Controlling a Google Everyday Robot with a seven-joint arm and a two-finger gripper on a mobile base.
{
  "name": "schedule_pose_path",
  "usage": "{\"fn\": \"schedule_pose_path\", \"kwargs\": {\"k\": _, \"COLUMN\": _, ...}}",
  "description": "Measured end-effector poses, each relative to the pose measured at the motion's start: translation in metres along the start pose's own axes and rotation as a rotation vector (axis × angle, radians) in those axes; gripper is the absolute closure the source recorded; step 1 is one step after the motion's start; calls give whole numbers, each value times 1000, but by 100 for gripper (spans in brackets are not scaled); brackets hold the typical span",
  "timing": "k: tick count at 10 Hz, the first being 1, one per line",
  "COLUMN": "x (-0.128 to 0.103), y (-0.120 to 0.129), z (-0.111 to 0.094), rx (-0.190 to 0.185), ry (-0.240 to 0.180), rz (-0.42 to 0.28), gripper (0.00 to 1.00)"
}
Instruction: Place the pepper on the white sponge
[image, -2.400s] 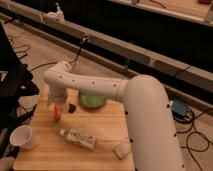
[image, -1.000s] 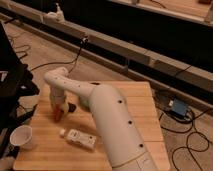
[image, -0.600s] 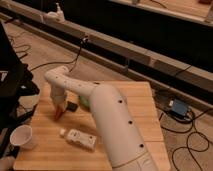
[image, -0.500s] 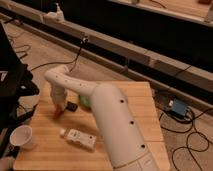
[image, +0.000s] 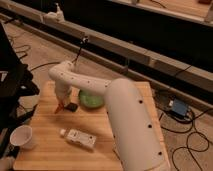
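My gripper (image: 62, 101) hangs over the left part of the wooden table (image: 47, 150), at the end of the white arm (image: 125, 120). It is shut on the pepper (image: 59, 107), a small orange-red tapered piece that sticks out below the fingers, tilted, just above the table top. The white sponge is hidden, probably behind the arm at the table's right front.
A small flat black object (image: 72, 106) lies right beside the pepper. A green bowl (image: 90, 99) sits just right of it. A white bottle with a label (image: 80, 138) lies at the front middle. A white cup (image: 21, 136) stands at the front left corner.
The arm has swung across the table's right side and now covers the sponge. The gripper has closed on the pepper and raised it slightly off the table.
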Motion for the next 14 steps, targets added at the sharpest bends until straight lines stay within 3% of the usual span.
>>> {"fn": "schedule_pose_path", "kwargs": {"k": 3, "x": 3, "y": 44, "z": -33, "rx": 14, "ry": 23, "rz": 110, "gripper": 100}}
{"fn": "schedule_pose_path", "kwargs": {"k": 5, "x": 0, "y": 96, "z": -54, "rx": 5, "ry": 33, "rz": 204, "gripper": 100}}
{"fn": "schedule_pose_path", "kwargs": {"k": 9, "x": -15, "y": 194, "z": -77, "rx": -25, "ry": 26, "rz": 398, "gripper": 100}}
{"fn": "schedule_pose_path", "kwargs": {"k": 11, "x": -28, "y": 246, "z": -77, "rx": -47, "ry": 9, "rz": 525, "gripper": 100}}
{"fn": "schedule_pose_path", "kwargs": {"k": 14, "x": -34, "y": 260, "z": -77, "rx": -52, "ry": 2, "rz": 567, "gripper": 100}}
